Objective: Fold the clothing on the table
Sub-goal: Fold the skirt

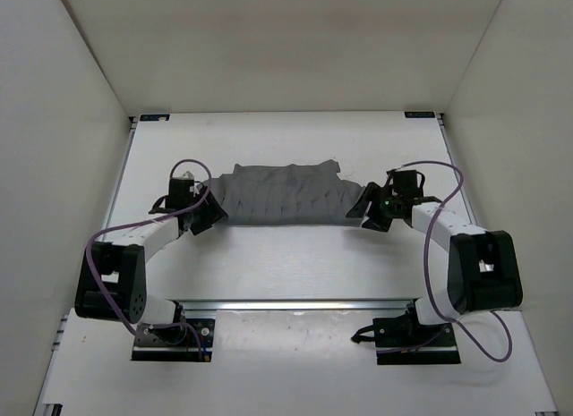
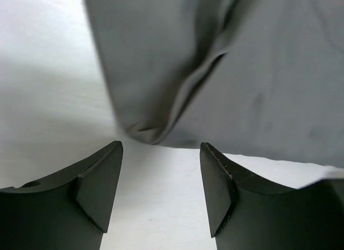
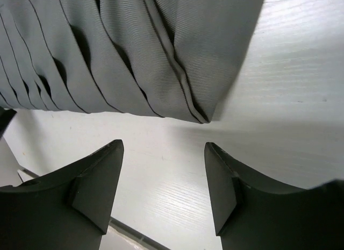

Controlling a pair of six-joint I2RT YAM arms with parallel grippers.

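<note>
- Pleats running across the grey clothing (image 1: pixel 282 197), laid out flat as a wide band on the white desk (image 1: pixel 286 264), toward its far half, between the two arms.
- Left tool (image 1: pixel 208 216) low over the desk, just beside the left end of the clothing; fingers spread, pinching nothing.
- Seen from the left wrist: left tool (image 2: pixel 161 148) gaping, bare desk (image 2: pixel 48 88) between the dark fingers (image 2: pixel 99 180), a folded corner of clothing (image 2: pixel 242 72) just beyond the tips and apart from them.
- Right tool (image 1: pixel 365 215) just beside the right end, likewise spread and empty.
- Seen from the right wrist: right tool (image 3: pixel 164 148) wide apart, a layered, hemmed corner of clothing (image 3: pixel 134 56) just ahead of the tips, not touching; pleats fanning off to the left.
- Metal rail (image 1: pixel 295 303) along the near edge of the desk, in front of both arm bases.
</note>
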